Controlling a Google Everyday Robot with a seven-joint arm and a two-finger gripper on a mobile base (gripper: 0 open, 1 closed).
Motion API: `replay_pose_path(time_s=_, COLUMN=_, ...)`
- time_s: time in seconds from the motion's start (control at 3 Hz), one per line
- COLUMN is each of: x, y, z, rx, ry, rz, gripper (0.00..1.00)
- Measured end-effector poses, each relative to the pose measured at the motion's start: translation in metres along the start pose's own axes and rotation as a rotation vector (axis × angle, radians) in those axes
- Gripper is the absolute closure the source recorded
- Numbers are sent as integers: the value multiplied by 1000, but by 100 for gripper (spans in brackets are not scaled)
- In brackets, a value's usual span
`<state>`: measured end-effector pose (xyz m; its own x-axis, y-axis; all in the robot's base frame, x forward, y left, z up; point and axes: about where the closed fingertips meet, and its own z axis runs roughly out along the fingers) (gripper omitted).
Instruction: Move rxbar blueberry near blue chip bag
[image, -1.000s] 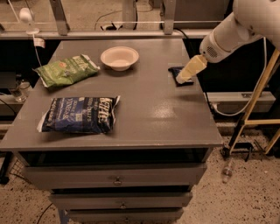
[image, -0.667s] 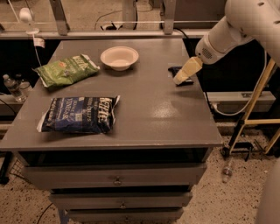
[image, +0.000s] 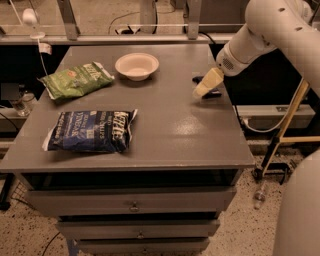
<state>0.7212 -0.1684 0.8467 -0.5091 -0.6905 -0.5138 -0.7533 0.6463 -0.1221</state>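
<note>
The rxbar blueberry (image: 213, 93) is a small dark flat bar at the table's right edge, mostly hidden behind my gripper; only its dark ends show. My gripper (image: 205, 86) is cream-coloured, points down and left, and sits right over the bar, at or just above it. The blue chip bag (image: 92, 131) lies flat at the table's front left, far from the bar. The white arm (image: 270, 30) reaches in from the upper right.
A green chip bag (image: 76, 80) lies at the back left and a white bowl (image: 137, 65) at the back middle of the grey table (image: 170, 145). Drawers (image: 132, 202) are below the front edge. A pale arm part (image: 300, 210) fills the lower right corner.
My gripper has shifted slightly left and down over the dark bar. The arm has swung nearer the camera. The bags and bowl have not moved.
</note>
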Motion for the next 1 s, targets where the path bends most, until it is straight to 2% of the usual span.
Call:
replay_pose_path(time_s=0.33, x=-3, y=5, z=8, rx=-21, ry=7, rz=-1, gripper=0)
replay_pose_path(time_s=0.67, x=-4, y=9, z=15, rx=-39, ry=13, rz=1, gripper=13)
replay_pose_path(time_s=1.0, x=-4, y=11, z=20, rx=-52, ry=16, rz=4, gripper=36)
